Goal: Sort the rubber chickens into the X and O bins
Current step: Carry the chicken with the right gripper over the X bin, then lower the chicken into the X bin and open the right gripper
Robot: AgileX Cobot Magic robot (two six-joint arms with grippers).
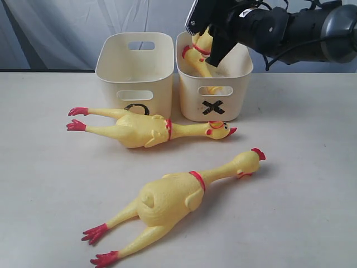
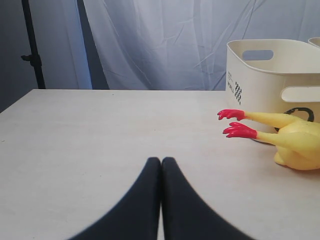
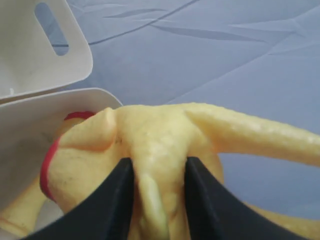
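My right gripper [image 1: 209,39] is shut on a small yellow rubber chicken [image 1: 196,54] that hangs partly inside the X bin [image 1: 237,95]. Close up, the black fingers [image 3: 122,175] squeeze the chicken's body [image 3: 150,130] beside a cream bin wall [image 3: 30,125]. Some yellow [image 1: 213,90] shows through the X bin's handle slot; whose it is I cannot tell. The O bin [image 1: 111,75] stands left of it, with nothing visible inside. Two large chickens lie on the table: one [image 1: 145,129] in front of the bins, one [image 1: 167,198] nearer. My left gripper [image 2: 161,161] is shut and empty, well above the table.
The left wrist view shows the red feet of one large chicken [image 2: 235,122] and the O bin [image 2: 280,65] off to one side. A light table [image 1: 301,167] carries everything. A pale curtain [image 1: 56,33] hangs behind, with a dark stand [image 2: 32,50] by it.
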